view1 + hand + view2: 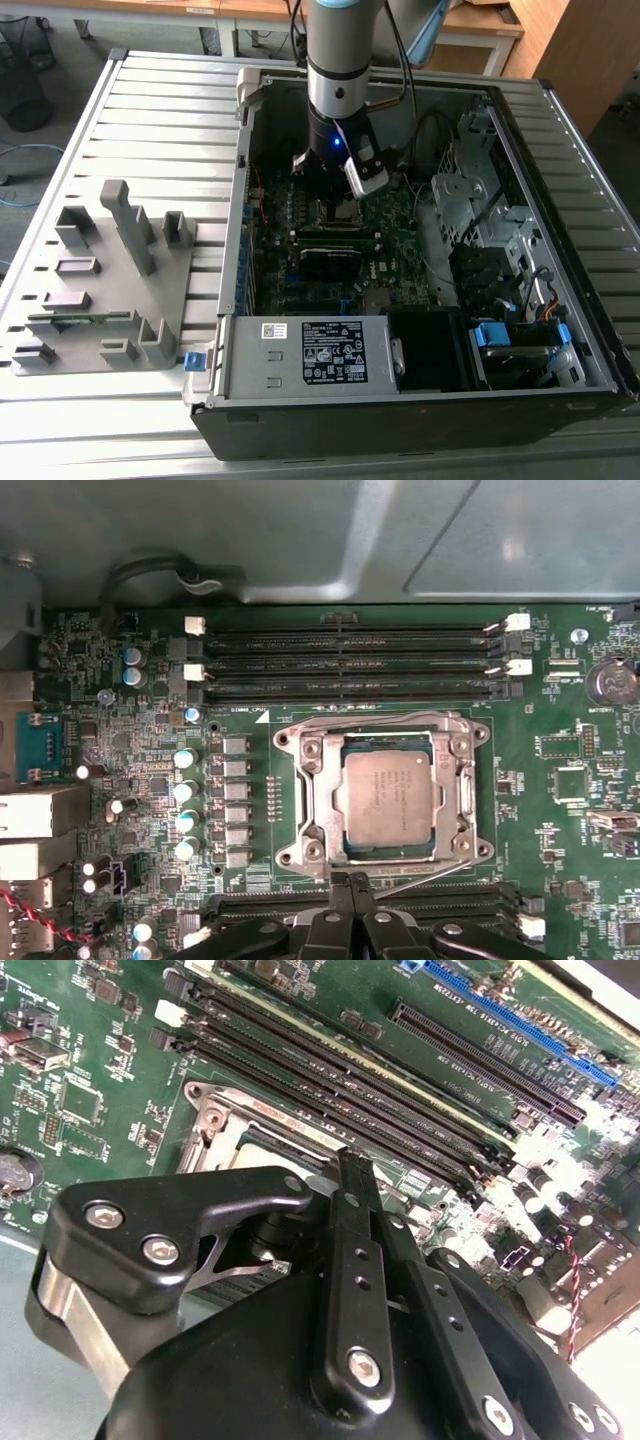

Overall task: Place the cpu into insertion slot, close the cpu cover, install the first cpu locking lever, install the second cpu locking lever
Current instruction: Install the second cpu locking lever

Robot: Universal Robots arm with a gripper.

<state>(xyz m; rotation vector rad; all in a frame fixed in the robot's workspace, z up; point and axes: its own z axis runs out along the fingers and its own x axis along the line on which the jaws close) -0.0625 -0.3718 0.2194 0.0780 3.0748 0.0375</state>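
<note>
Motherboard (150, 680) fills the open computer case (560, 330), and the arm (345, 60) reaches down into it over the socket area. In the first wrist view the insertion slot (292, 855) sits between the memory slots (340, 662), with the cpu cover (312, 800) closed as a metal frame around the cpu (388, 798), whose silver top shows through the frame's opening. The chip looks seated flat and square. A thin locking lever (425, 880) runs slanted along the socket edge nearest the gripper, and it appears not yet fully latched, though that is hard to judge.

The gripper (354, 882) hovers just beside that edge of the socket, its black fingers (345, 1175) drawn together with no gap between the tips and nothing held.

The risk, as I judge it, lies in the lever work: a push slightly off the wire could slip and scrape the board's small parts beside the socket, or bend the lever rather than hook it. Pressing down before the cover lies fully flat could also load the chip unevenly.
</note>
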